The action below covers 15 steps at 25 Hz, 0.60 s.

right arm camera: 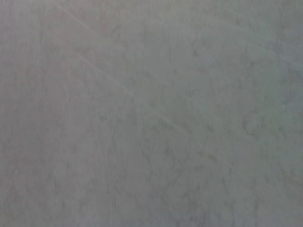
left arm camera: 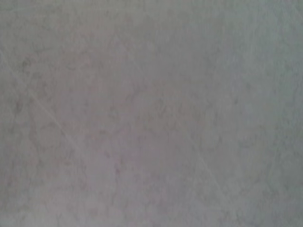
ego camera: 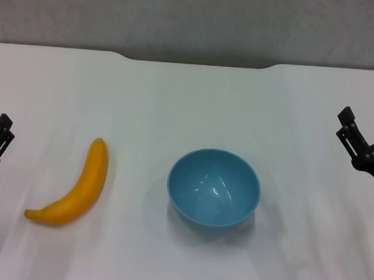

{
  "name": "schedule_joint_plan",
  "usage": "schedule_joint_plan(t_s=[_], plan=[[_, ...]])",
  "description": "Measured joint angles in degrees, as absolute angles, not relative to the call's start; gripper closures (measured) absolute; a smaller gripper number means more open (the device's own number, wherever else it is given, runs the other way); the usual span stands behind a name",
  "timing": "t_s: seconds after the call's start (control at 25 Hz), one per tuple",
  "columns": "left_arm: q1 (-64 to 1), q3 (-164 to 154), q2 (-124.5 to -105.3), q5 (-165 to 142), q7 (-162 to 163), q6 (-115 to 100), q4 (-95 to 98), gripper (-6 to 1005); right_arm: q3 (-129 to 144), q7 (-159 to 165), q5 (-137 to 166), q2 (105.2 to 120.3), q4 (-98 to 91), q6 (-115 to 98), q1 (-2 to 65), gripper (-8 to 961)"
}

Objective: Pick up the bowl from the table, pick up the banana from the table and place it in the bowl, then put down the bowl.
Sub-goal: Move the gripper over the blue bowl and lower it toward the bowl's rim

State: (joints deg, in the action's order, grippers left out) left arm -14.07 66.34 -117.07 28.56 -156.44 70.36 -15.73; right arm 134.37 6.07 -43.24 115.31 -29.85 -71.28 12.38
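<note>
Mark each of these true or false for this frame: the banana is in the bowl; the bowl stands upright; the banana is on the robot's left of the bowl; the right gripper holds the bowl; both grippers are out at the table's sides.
1. The banana is in the bowl. False: it lies on the table, apart from the bowl.
2. The bowl stands upright and holds nothing. True.
3. The banana is on the robot's left of the bowl. True.
4. The right gripper holds the bowl. False: it is off at the right edge, its fingers open, touching nothing.
5. Both grippers are out at the table's sides. True: the left gripper is at the left edge.
</note>
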Motion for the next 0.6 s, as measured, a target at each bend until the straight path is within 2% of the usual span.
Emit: schedule_joint_plan(t_s=[0.6], plan=[[-14.1,65.7,-117.07,28.6,-156.4,69.1,-16.1,120,134.5,6.2,-43.2,115.22,-29.9,-71.3,12.4,100]])
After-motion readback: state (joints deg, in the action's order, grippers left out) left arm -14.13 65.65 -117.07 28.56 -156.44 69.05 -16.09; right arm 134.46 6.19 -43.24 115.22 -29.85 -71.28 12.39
